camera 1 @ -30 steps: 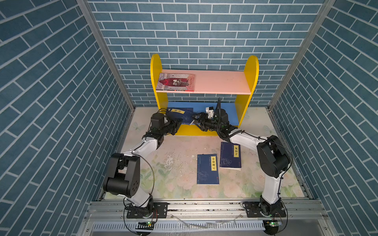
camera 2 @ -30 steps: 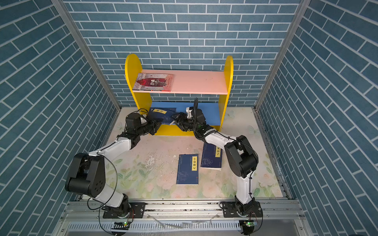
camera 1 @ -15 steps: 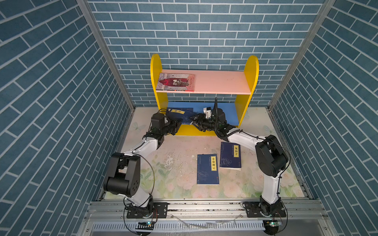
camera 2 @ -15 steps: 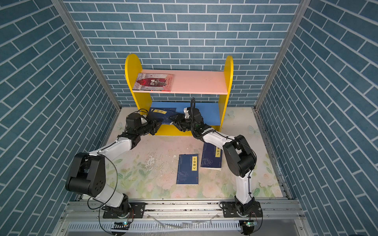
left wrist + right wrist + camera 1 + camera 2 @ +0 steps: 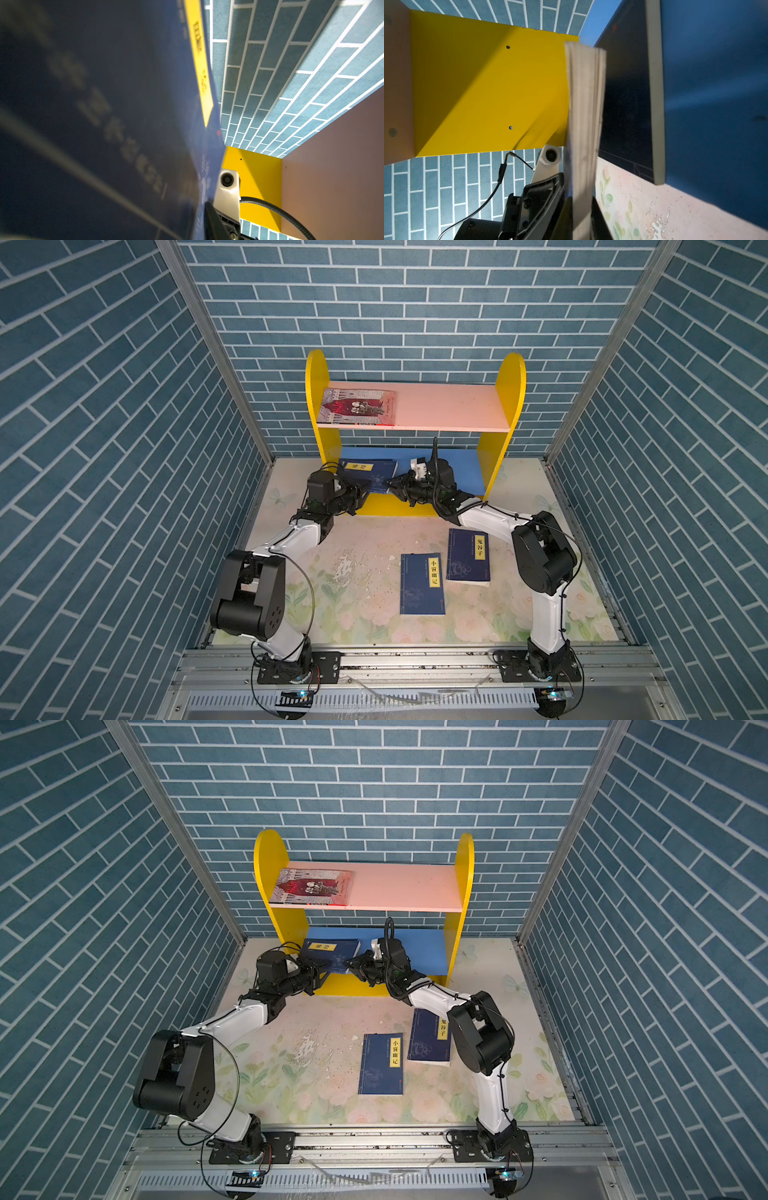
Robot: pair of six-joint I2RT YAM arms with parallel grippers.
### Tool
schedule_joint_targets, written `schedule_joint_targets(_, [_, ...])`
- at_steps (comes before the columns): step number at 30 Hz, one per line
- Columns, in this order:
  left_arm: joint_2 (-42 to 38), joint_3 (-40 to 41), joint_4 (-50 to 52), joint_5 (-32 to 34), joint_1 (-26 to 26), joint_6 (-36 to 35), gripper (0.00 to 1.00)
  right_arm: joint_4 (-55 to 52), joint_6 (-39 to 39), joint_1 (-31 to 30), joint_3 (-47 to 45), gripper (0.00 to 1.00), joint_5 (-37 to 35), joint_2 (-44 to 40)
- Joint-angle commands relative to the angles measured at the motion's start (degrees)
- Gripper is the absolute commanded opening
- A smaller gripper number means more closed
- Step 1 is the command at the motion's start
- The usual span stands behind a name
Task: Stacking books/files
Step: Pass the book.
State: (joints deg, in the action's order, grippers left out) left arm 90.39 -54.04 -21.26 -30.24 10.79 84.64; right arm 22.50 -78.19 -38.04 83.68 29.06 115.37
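Note:
A navy book with a yellow title strip (image 5: 365,467) sits over the left of the lower shelf, between both grippers. My right gripper (image 5: 392,488) is shut on its right edge. In the right wrist view its fanned page edge (image 5: 583,104) runs between that gripper's (image 5: 580,207) jaws. My left gripper (image 5: 362,493) is at the book's near left corner, its jaws hidden by the cover (image 5: 104,104). A second navy book (image 5: 625,93) lies just beneath. Two more navy books (image 5: 422,583) (image 5: 468,556) lie flat on the mat. The red illustrated book (image 5: 357,407) lies on the upper shelf.
The shelf unit has yellow side panels (image 5: 509,406), a pink upper board (image 5: 449,408) and a blue lower board (image 5: 465,475). It stands against the brick-patterned back wall. Brick-patterned walls close in both sides. The flowered mat (image 5: 353,601) covers the floor.
My right gripper has shifted a little to the left and closed on the book's edge. The left arm has hardly moved.

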Motion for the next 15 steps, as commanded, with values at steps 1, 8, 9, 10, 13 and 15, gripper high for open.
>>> schedule_joint_targets(1, [-0.79,1.38,1.59,0.59,-0.37,-0.49,0.4,-0.27,2.24,0.67,1.65,0.06,1.37,-0.18])
schedule_joint_targets(8, [-7.8,3.47,12.42,-3.69,-2.44,-4.66,0.54,-5.83,6.79,2.31,5.42,0.06,5.28,1.38])
schedule_joint_targets(9, [-8.82,3.63,14.05,-4.35,-3.11,-5.44,0.54,-6.53,7.33,2.59,5.95,0.06,5.73,1.68])
schedule_joint_targets(10, [-10.2,3.73,15.88,-5.0,-3.96,-6.43,0.54,-7.29,8.04,2.83,6.71,0.06,6.36,2.01])
schedule_joint_targets(13, [-13.42,3.98,20.22,-7.35,-6.71,-9.39,0.54,-9.95,9.8,3.39,9.59,0.06,8.44,3.24])
schedule_joint_targets(15, [-15.46,4.44,22.05,-8.96,-9.02,-11.02,0.54,-12.75,11.63,3.71,11.53,0.06,9.16,3.91])
